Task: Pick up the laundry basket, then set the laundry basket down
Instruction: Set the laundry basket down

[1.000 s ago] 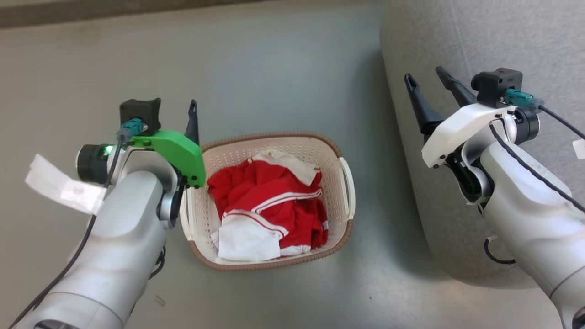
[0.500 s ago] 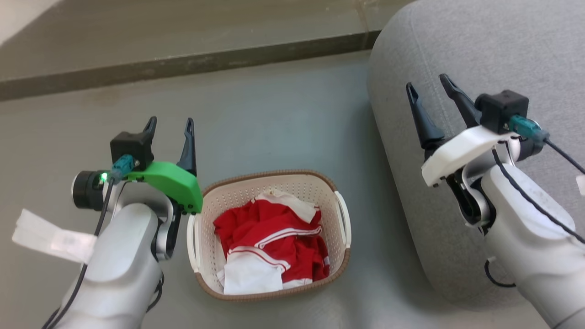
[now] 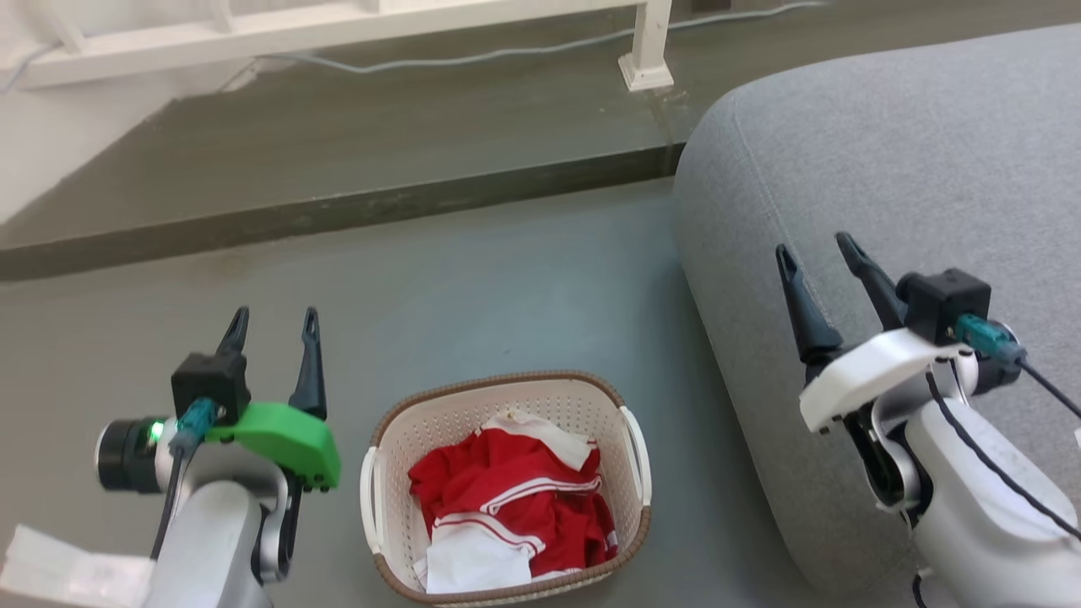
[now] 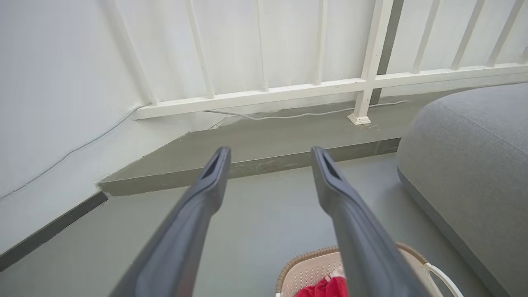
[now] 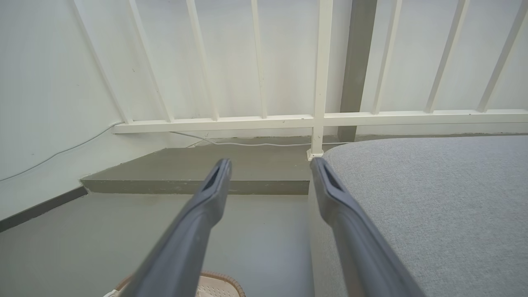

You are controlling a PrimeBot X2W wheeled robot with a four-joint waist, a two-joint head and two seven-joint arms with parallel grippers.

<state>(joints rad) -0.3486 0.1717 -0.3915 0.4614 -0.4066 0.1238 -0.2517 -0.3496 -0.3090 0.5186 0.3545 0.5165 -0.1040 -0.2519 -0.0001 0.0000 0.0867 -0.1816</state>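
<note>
Laundry basket [image 3: 507,377] stands on the grey floor [image 3: 524,287] at the lower centre of the head view, holding red-and-white clothing [image 3: 507,498]. Left end effector [image 3: 274,325], fingers spread and empty, is just left of the basket and not touching it. Right end effector [image 3: 814,249], likewise spread and empty, hangs over the grey cushion [image 3: 887,169], well apart from the basket. Beyond are a raised step [image 3: 338,211] and a white railing [image 3: 338,21].

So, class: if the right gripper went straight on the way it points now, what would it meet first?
Probably the raised step below the white railing, though depth is unclear. The right gripper points over bare floor, close beside the grey sofa.
</note>
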